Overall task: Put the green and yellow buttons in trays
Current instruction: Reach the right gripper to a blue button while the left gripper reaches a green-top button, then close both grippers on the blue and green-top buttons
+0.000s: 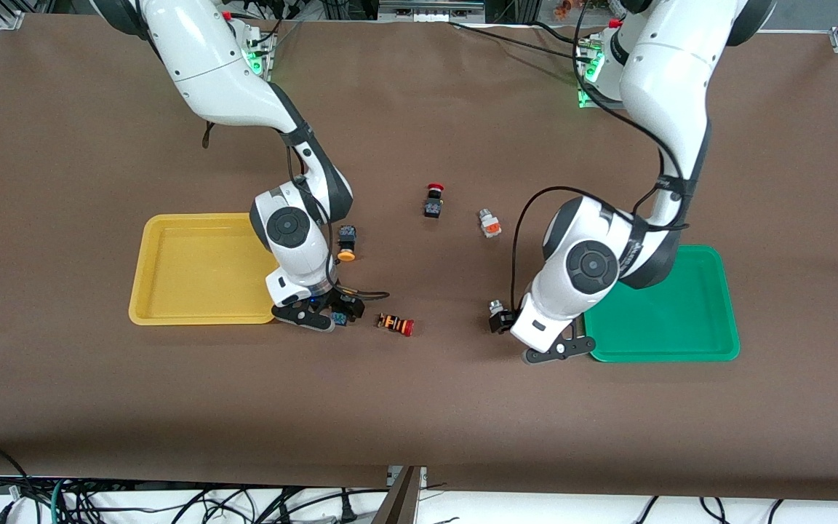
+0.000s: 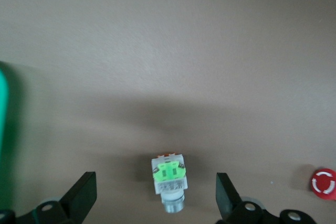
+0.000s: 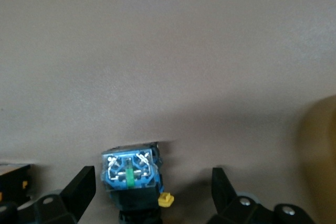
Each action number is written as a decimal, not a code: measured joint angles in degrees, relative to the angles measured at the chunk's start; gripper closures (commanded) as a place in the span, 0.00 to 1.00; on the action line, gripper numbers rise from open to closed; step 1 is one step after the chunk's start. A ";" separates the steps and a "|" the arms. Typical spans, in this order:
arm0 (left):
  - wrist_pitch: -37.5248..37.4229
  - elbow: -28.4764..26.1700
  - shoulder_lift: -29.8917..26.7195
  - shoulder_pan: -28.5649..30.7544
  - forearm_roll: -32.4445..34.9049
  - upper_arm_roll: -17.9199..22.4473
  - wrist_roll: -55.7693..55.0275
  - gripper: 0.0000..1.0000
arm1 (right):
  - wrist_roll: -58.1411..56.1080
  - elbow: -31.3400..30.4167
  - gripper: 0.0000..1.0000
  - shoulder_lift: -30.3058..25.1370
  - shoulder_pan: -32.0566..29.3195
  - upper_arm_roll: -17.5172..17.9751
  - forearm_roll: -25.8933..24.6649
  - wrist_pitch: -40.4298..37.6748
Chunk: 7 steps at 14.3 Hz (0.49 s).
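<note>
My left gripper (image 1: 504,321) is well above the table beside the green tray (image 1: 663,306), open above a white-bodied green button (image 1: 495,307). In the left wrist view that button (image 2: 168,179) lies on its side below the spread fingers (image 2: 79,199) without touching them. My right gripper (image 1: 337,315) is low beside the yellow tray (image 1: 201,269), open around a black-bodied button with a blue contact block (image 3: 129,174); its cap is hidden. A yellow-capped black button (image 1: 347,242) and a white button with an orange face (image 1: 489,223) lie on the table mid-way.
A black button with a red cap (image 1: 433,200) lies farther from the front camera, mid-table. An orange-and-black striped button with a red cap (image 1: 396,324) lies close to the right gripper. Both trays hold nothing. The green tray's edge (image 2: 3,124) shows in the left wrist view.
</note>
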 measured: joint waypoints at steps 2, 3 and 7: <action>1.01 0.02 2.14 -1.73 0.00 -0.04 -1.65 0.00 | 0.14 0.19 0.43 0.02 0.00 0.00 0.00 0.00; 1.18 0.03 2.77 -2.54 0.00 -0.04 -3.00 0.00 | 0.18 0.19 0.53 0.08 0.00 -0.01 0.00 0.00; 1.05 -0.42 4.17 -3.59 0.09 0.10 -4.55 0.00 | 0.19 0.29 1.00 0.08 0.00 -0.20 0.00 -0.06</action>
